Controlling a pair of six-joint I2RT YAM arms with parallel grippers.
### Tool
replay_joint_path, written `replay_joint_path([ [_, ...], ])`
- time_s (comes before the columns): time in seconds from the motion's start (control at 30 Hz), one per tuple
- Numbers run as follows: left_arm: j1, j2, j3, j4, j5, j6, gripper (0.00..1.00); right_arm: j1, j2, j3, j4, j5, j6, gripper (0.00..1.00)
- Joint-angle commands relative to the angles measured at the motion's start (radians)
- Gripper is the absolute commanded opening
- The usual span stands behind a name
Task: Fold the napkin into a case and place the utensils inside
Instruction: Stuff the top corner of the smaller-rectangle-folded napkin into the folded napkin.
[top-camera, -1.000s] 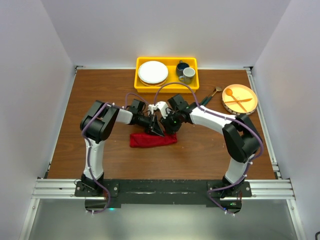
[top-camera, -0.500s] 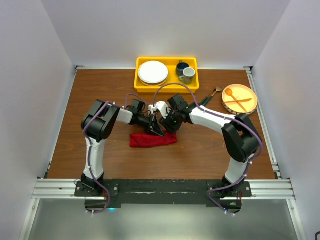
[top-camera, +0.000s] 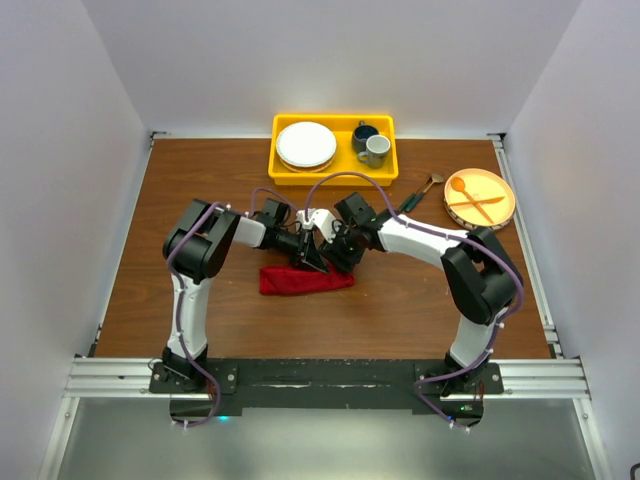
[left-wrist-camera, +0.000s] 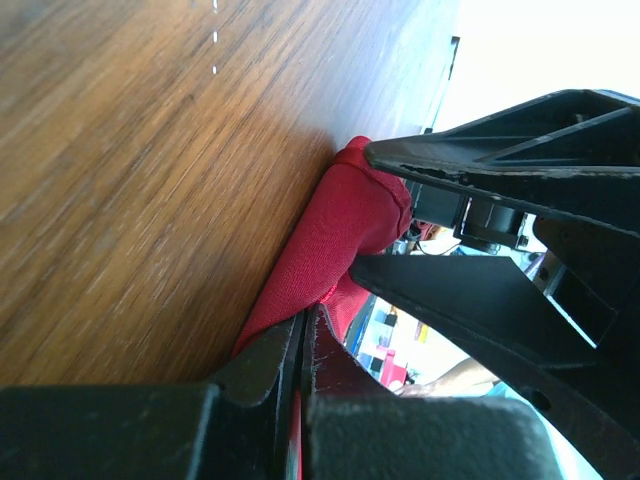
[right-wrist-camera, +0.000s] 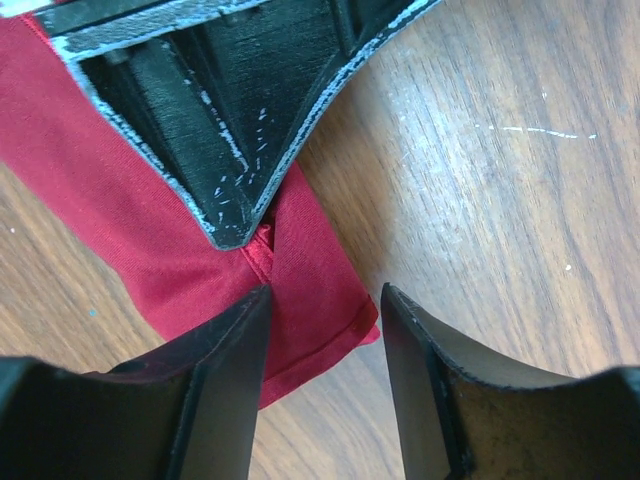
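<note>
The red napkin lies folded into a narrow strip on the table in front of both grippers. My left gripper is shut on a fold of the napkin's top edge, its jaws pinching the cloth. My right gripper is open, and its jaws straddle the strip's right end, right beside the left gripper's fingers. Orange utensils lie crossed on a round wooden plate at the far right. Another utensil lies on the table beside that plate.
A yellow tray at the back centre holds white plates and two mugs. Grey walls close in the table on three sides. Bare wood lies in front of the napkin.
My right gripper has shifted slightly left, closer to the left gripper over the napkin's right end. The left gripper keeps its pinch on the cloth.
</note>
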Motion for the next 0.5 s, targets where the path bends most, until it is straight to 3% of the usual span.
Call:
replay_joint_path([
  [0.0, 0.018, 0.065, -0.019, -0.074, -0.203, 0.058, 0.0, 0.01, -0.068, 0.007, -0.022, -0.033, -0.039, 0.59],
  [0.2, 0.02, 0.071, -0.01, -0.082, -0.199, 0.061, 0.0, 0.033, -0.036, 0.004, -0.001, -0.027, -0.072, 0.63],
  [0.47, 0.023, 0.078, -0.004, -0.083, -0.19, 0.064, 0.0, 0.039, 0.02, -0.001, 0.032, 0.024, -0.095, 0.51],
])
